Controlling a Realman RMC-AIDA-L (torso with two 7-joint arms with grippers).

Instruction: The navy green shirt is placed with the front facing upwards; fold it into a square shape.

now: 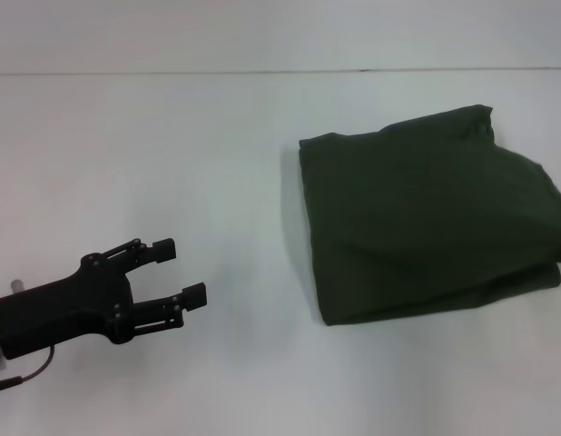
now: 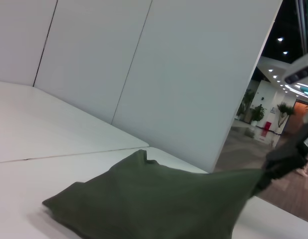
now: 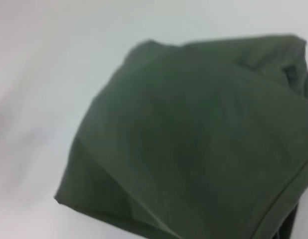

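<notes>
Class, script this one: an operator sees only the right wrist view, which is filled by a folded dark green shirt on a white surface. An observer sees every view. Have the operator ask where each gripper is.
Operator: Where is the left gripper? I see only cloth.
Observer: The left gripper is open over the white table, well apart from the navy green shirt and on its left.
Operator: And the right one?
Observer: In the left wrist view, the right gripper meets one corner of the shirt. That corner is raised off the table in a peak, so it looks gripped.
</notes>
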